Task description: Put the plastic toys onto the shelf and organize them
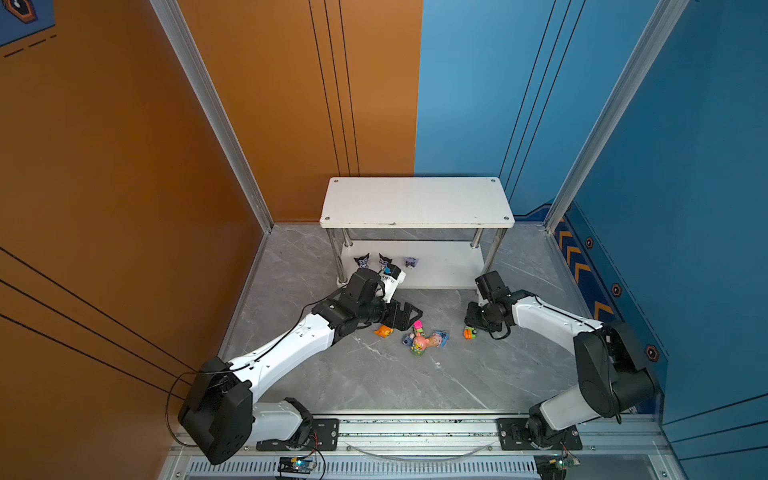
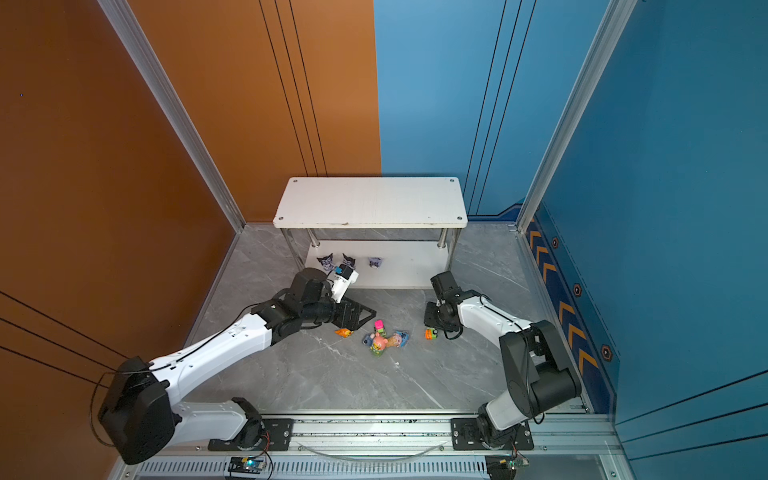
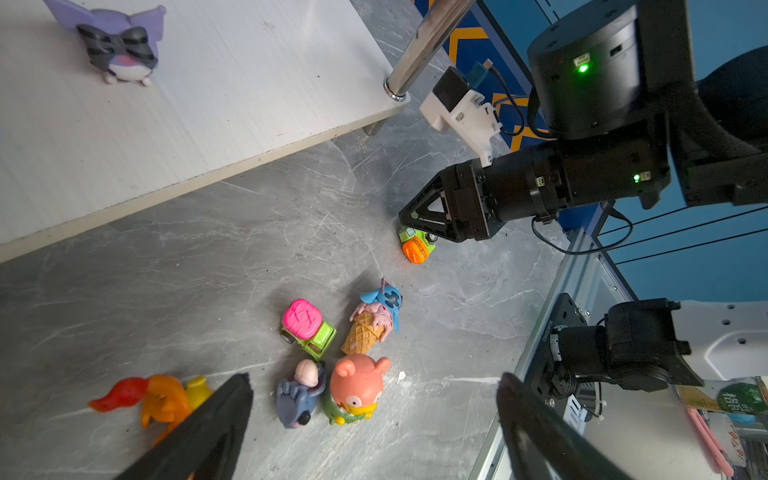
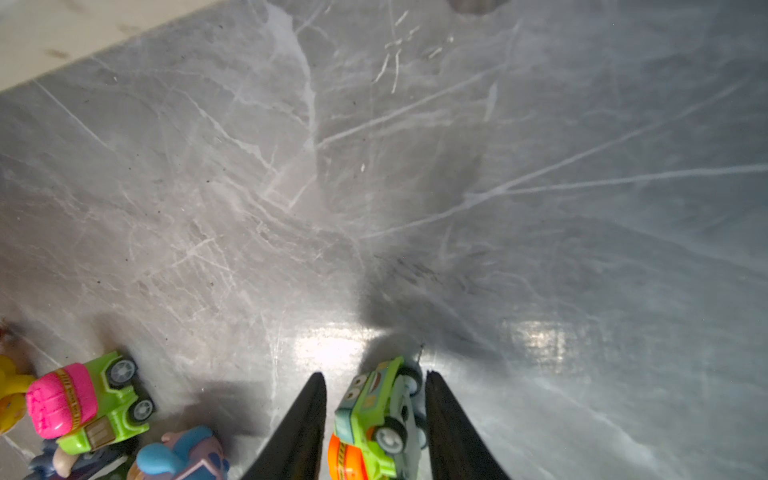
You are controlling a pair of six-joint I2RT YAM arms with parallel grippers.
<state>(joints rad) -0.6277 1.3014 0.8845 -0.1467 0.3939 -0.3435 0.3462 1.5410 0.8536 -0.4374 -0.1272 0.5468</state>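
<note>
The shelf (image 1: 415, 202) stands at the back, with three black-purple heads (image 1: 385, 261) in a row on its lower board (image 1: 444, 266); one head (image 3: 120, 45) shows in the left wrist view. On the floor lie the orange spiky creature (image 1: 383, 331), grey-blue donkey (image 3: 299, 395), pink bear (image 3: 357, 386), blue one on a cone (image 3: 374, 320) and pink-topped green toy car. My left gripper (image 3: 375, 379) hangs wide open above this cluster, holding nothing. My right gripper (image 4: 374, 376) is low on the floor, its fingers open narrowly either side of the orange-topped green toy car, which lies on its side.
Chrome posts (image 3: 424, 41) stand at the shelf's corners, close behind both grippers. Orange and blue walls with aluminium frame posts (image 1: 216, 116) close in the grey marble floor (image 1: 374, 382). The arms' base rail (image 1: 415, 428) runs along the front edge.
</note>
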